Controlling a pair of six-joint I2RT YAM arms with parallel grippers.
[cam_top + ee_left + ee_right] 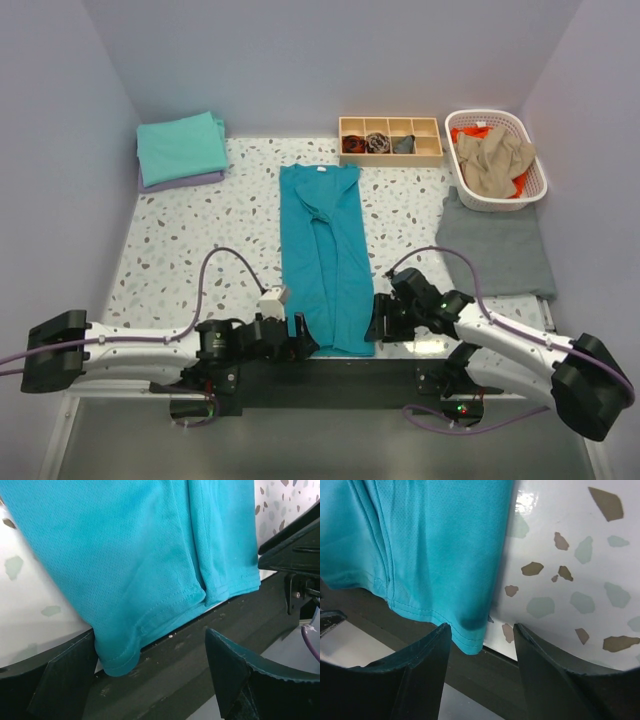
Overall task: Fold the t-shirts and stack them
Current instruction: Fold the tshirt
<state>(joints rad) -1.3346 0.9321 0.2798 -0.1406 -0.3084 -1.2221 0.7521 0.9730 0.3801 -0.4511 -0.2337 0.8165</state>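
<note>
Table (190,230): speckled top, carrying every item below.
Teal shirt (325,255): lying lengthwise at the middle, sides folded inward, collar at the far end, hem overhanging the dark near edge.
Grey shirt (495,250): lying flat at the right side, just in front of the basket.
Folded stack: aqua shirt (180,145) resting on lavender shirt (185,183), far left corner.
Basket (537,183): sitting far right, holding tan shirt (492,160) over orange shirt (472,131).
Tray (390,158): sitting at the far edge, small items in some compartments.
Left gripper (142,652): fingers standing apart around the hem's left corner, gripping nothing.
Right gripper (482,630): fingers standing apart around the hem's right corner, gripping nothing.
</note>
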